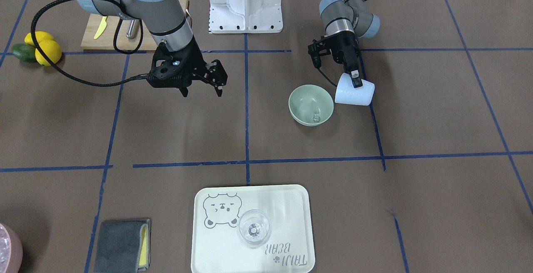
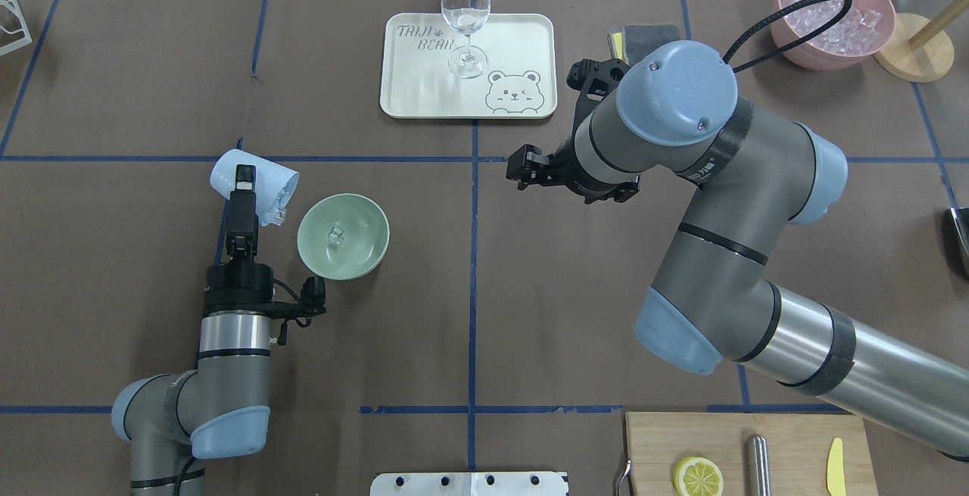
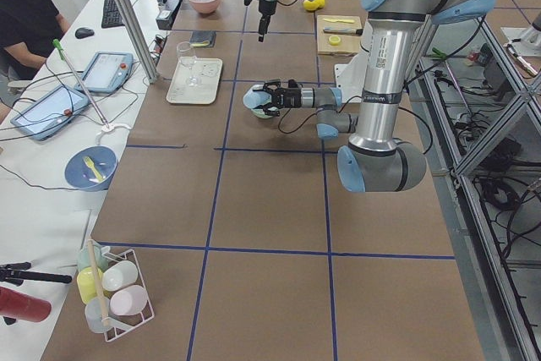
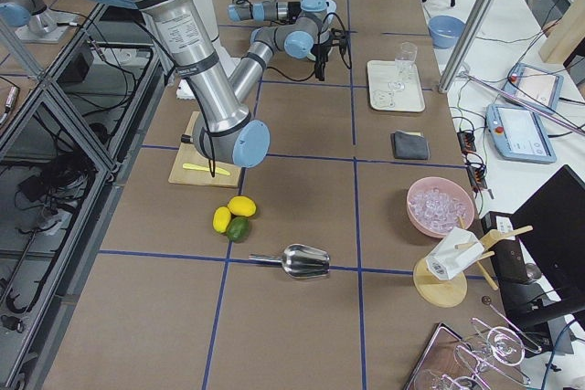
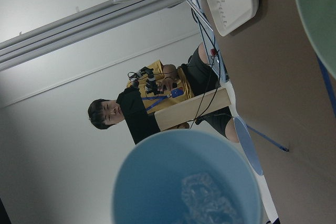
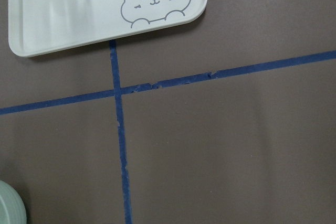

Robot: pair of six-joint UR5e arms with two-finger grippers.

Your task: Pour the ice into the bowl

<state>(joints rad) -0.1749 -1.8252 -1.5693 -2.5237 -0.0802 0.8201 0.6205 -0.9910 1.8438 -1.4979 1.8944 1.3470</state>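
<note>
While one ice cube [image 2: 335,236] lies on the floor of the sage-green bowl [image 2: 363,254], the rest of the ice [image 2: 277,205] sits bunched at the mouth of the pale blue cup [image 2: 225,175], which is tipped nearly onto its side above the surface [image 2: 394,329]. In the overhead view the cup's long axis runs from its base at 10 o'clock to its mouth at 4 o'clock. The bowl lies from the cup at that same 4 o'clock, so the mouth points straight at it. The lip looks just beside the bowl's 10 o'clock rim, but I cannot tell whether it overhangs that rim. The pour turns on this: more tilt with the lip short of the rim could drop cubes onto the surface. The left hand [image 2: 244,191] is clamped on the cup's wall, one finger showing on the outside, its arm reaching in from 6 o'clock. The right hand [image 1: 201,92] hangs wide, holding nothing, well apart at the bowl's 2 to 3 o'clock, so the left is by far the nearer.
</note>
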